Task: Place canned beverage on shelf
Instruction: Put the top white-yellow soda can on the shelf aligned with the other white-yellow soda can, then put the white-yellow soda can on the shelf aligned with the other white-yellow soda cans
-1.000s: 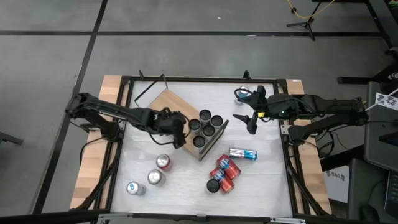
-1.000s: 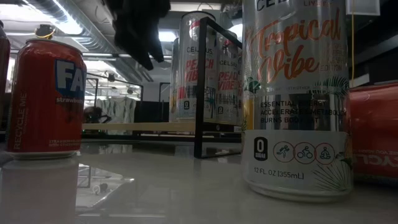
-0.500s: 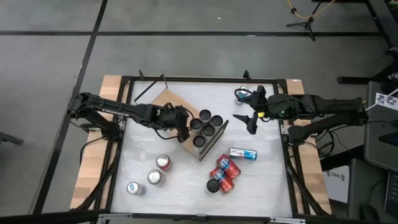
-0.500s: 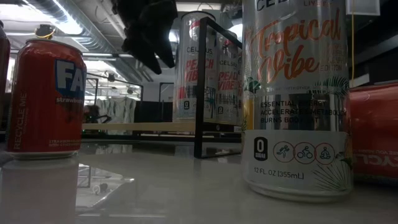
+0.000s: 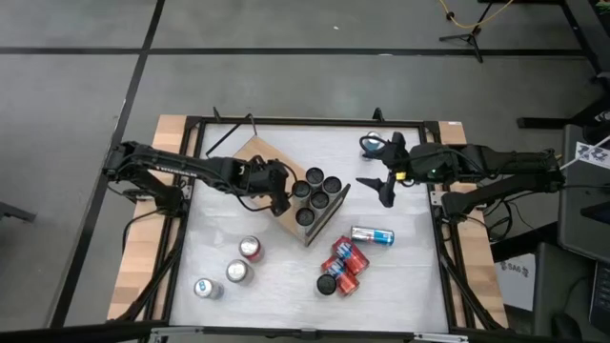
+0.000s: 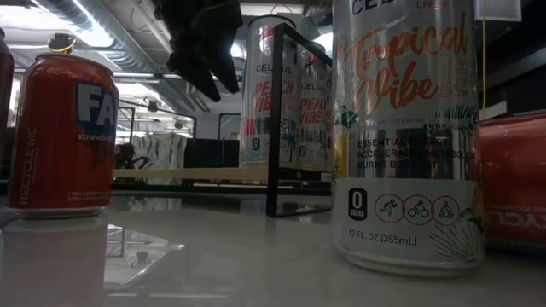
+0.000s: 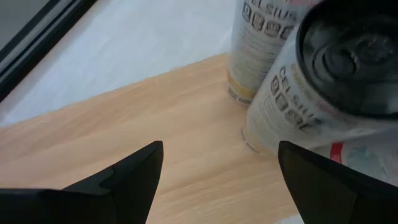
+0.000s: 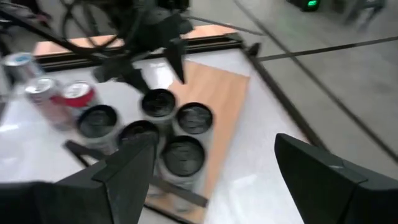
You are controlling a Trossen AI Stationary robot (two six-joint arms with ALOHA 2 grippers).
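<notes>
The shelf (image 5: 255,164), a light-wood board on a black wire frame, lies slantwise at mid-table. Several black-topped cans (image 5: 315,193) stand upright on its right end; in the low view they are the Peach Vibe cans (image 6: 273,94). My left gripper (image 5: 279,196) hovers open over the bare board (image 7: 155,124), just left of those cans (image 7: 292,93), with nothing between its fingers. My right gripper (image 5: 384,191) hangs open in the air to the right of the shelf, also with nothing in it, and looks down on the cans (image 8: 180,152).
On the table's near left stand a red can (image 5: 250,249) and two silver cans (image 5: 238,272) (image 5: 203,288). A silver-blue can (image 5: 372,235) lies on its side at the near right, beside a cluster of red cans (image 5: 341,267). A black frame (image 5: 305,122) rims the table.
My left gripper has moved a little over the shelf board toward the standing cans and the table's far edge, staying open. The leftmost can on the shelf has shifted slightly toward the others; the other cans and the shelf have kept their places.
</notes>
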